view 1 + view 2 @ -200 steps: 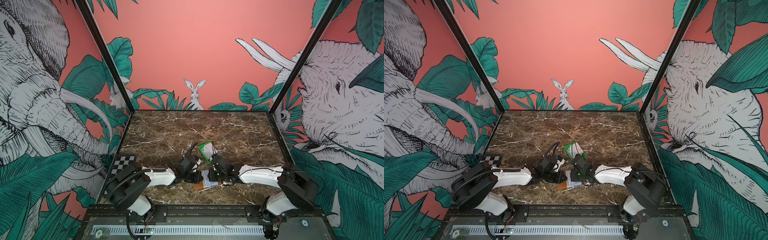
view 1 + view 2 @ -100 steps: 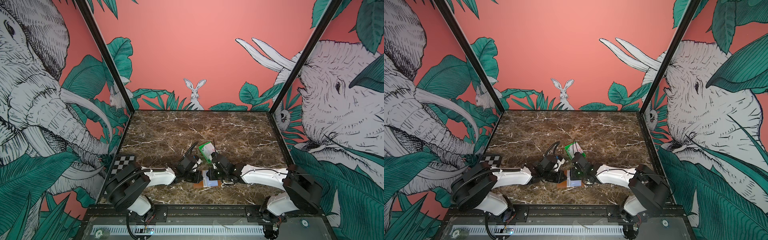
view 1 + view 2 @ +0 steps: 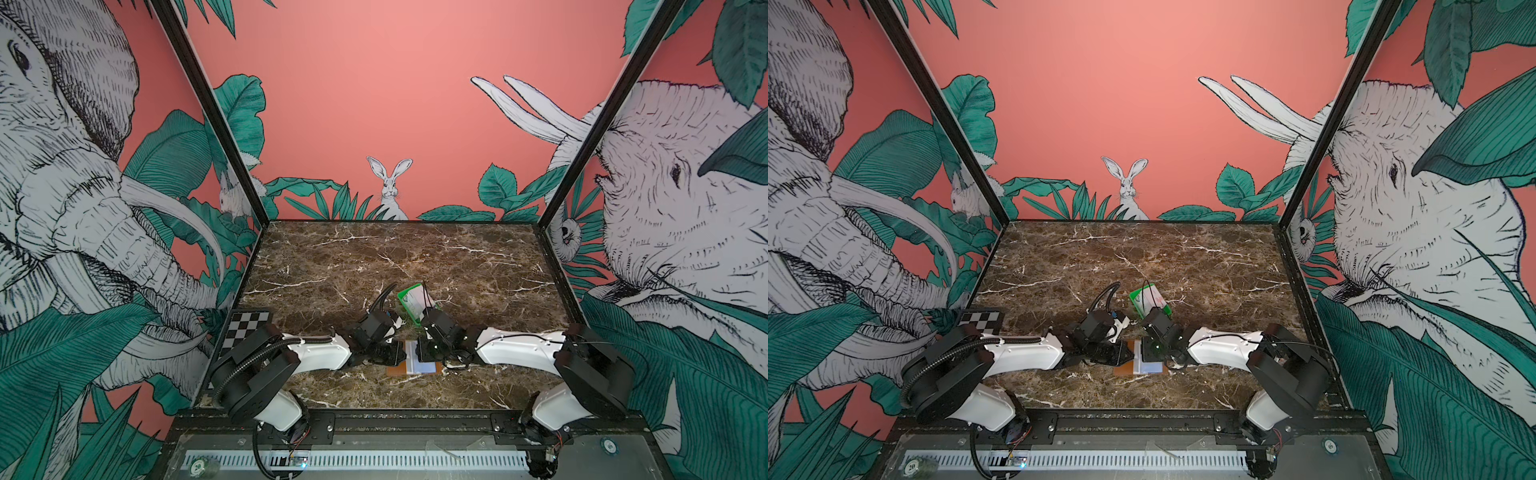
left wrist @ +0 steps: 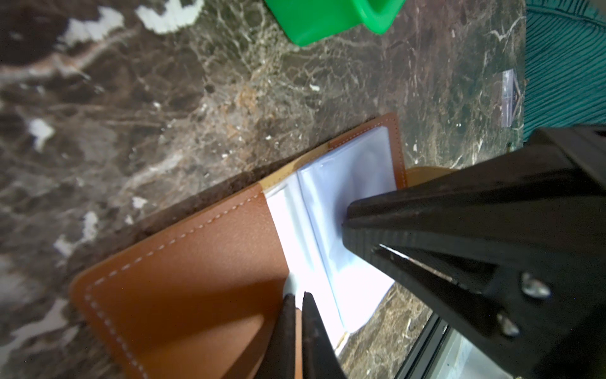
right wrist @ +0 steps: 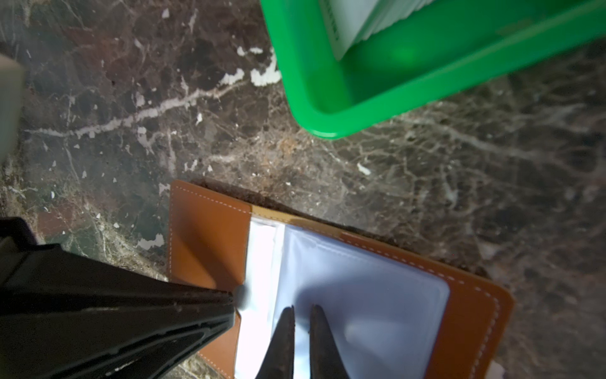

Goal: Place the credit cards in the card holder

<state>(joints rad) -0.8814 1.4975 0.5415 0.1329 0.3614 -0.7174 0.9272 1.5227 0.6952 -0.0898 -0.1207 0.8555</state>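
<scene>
Card holder (image 3: 415,368) lies open and flat on the marble table (image 3: 374,257), at lower centre in both top views and close to the table's front edge. Its clear sleeves (image 5: 360,295) face up, with the stitched tan border exposed along the far and side edges.

Left gripper (image 4: 297,300) sits at the sleeve edge next to the fold. Its jaws are almost together, and it cannot be determined whether they pinch the plastic. Right gripper (image 5: 302,311) has its jaws drawn nearly together, and its tip rests on the pale sleeve face.

Green tray (image 5: 328,111) sits just above the holder in frame, with one corner turned toward it. The credit cards (image 5: 360,19) stand stacked inside. A strip of bare marble separates the tray corner from the holder's far edge. Open marble extends above the tray to the back wall.
</scene>
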